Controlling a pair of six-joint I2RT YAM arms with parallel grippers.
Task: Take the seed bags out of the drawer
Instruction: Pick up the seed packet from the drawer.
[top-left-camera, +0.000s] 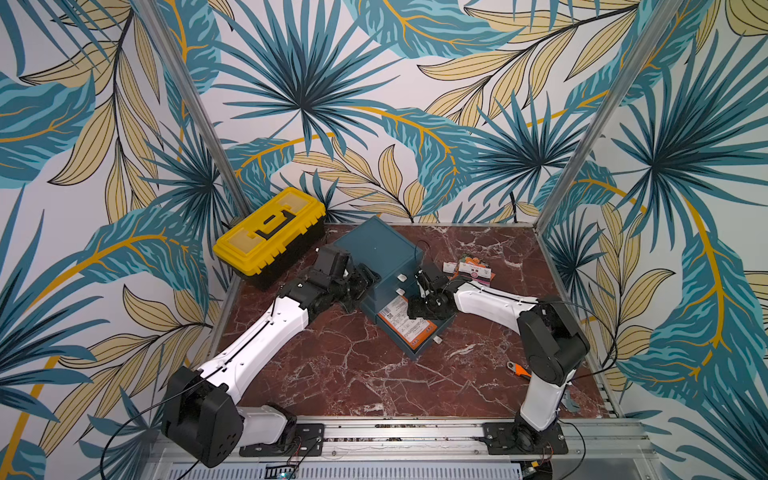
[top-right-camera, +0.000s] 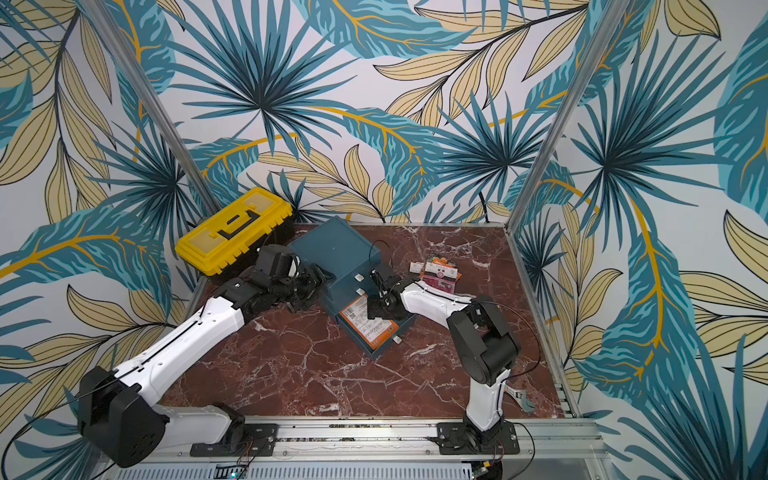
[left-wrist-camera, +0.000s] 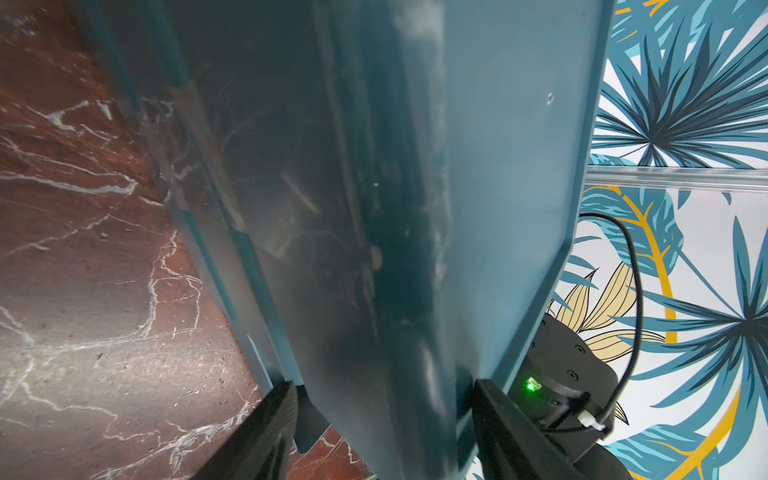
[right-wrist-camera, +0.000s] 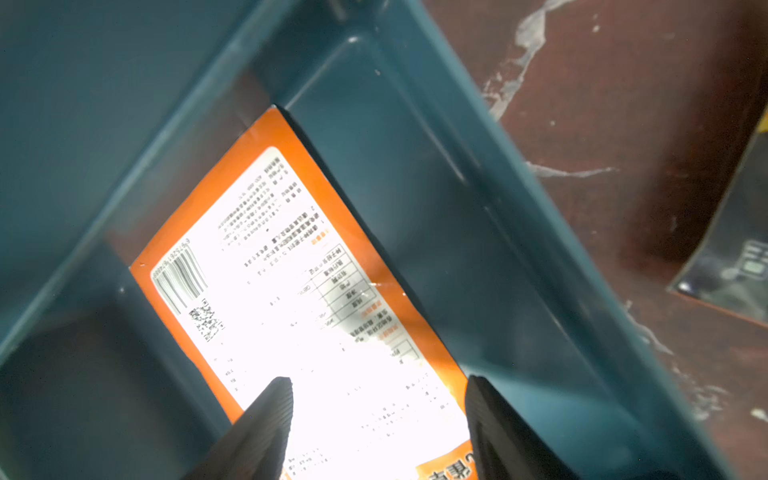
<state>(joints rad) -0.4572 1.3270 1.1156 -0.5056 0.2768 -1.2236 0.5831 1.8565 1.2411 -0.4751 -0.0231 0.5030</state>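
Seed bag (top-left-camera: 401, 320) — lying flat and back-up in the pulled-out drawer (right-wrist-camera: 415, 187), showing an orange border round a glaring white panel of small print, a barcode and a QR code. Hanging just over it, right gripper (right-wrist-camera: 378, 380), fingers spread apart and gripping nothing. Jutting from the front of a dark teal drawer cabinet (top-left-camera: 374, 245), that drawer; clamping the cabinet's side, left gripper (left-wrist-camera: 384, 383) — one finger on each face. Lying overlapped on the table (top-left-camera: 332, 374) beyond the right arm, apart from the drawer, more seed bags (top-left-camera: 473, 270), fronts pink and orange. Sitting shut at the back left, yellow toolbox (top-left-camera: 270, 230). Spreading underneath, red-brown marble pattern; rising around, walls papered with teal and tan leaves.
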